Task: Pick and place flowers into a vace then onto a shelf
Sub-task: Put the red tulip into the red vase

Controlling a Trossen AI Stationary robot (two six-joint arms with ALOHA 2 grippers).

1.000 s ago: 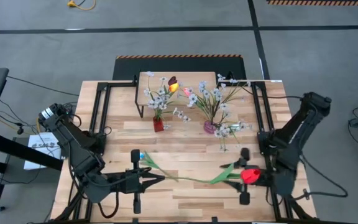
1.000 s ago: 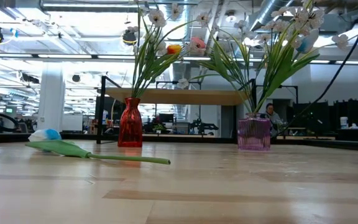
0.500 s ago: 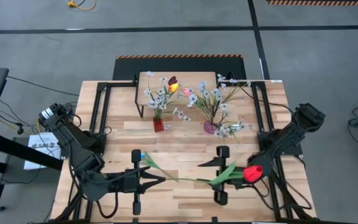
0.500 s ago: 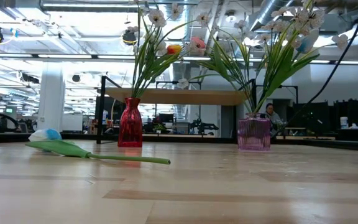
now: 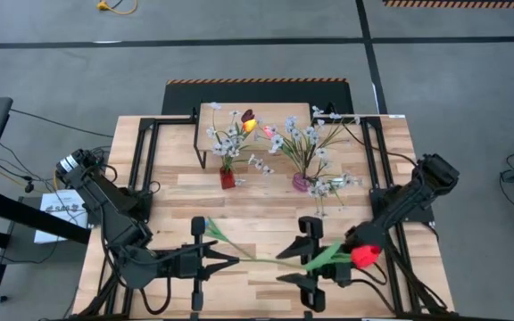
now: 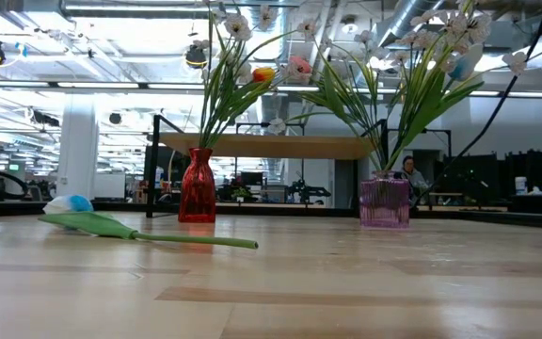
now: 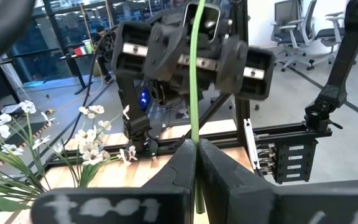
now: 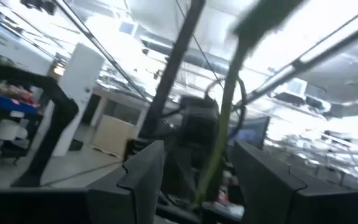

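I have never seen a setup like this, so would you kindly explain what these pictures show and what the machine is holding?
This is a robot with two dark arms at a wooden table. One camera looks straight down from above, one sits at table-top height, and one rides on each wrist. The left gripper is shut on the stem end of a red tulip. The right gripper is open, with its fingers on either side of the same stem, nearer the head. A white tulip lies on the table. Further back stand a red vase and a purple vase, both filled with flowers, in front of a small raised shelf.
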